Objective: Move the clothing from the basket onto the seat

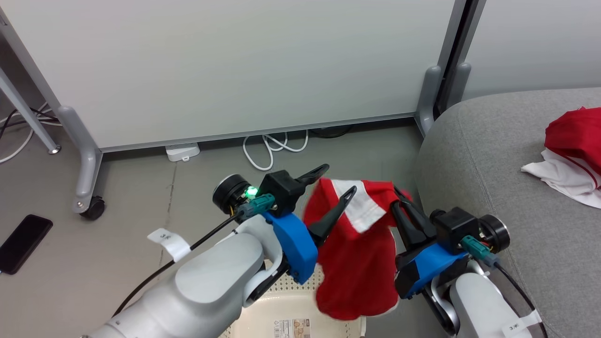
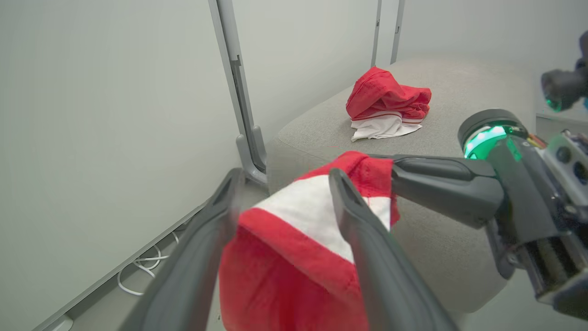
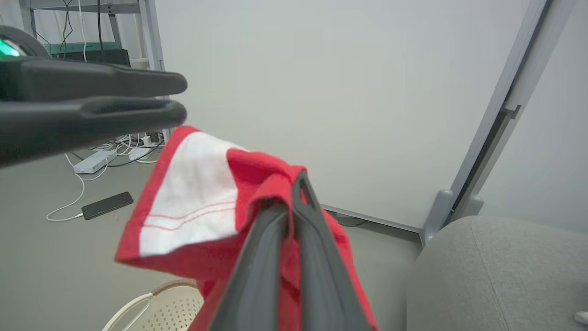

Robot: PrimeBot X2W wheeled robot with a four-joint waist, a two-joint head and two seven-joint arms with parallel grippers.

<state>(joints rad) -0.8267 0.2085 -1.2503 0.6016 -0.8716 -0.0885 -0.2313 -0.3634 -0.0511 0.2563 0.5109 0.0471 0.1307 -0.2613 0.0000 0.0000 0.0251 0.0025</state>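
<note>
Right gripper (image 1: 398, 197) is clamped tight on the top edge of 1 red garment (image 1: 357, 263), and the cloth hangs above the basket (image 1: 263, 319) down at 6 o'clock in the head view. Left gripper (image 1: 339, 178) stands wide open, its 2 fingers splayed about the cloth's white-panelled corner, pinching nothing. Over at 3 o'clock sits the grey seat (image 1: 493, 155), with the second garment (image 1: 575, 141) crumpled on it near 2 o'clock. A dark phone (image 1: 23, 241) lies on the floor (image 1: 141, 188) at 8 o'clock.
</note>
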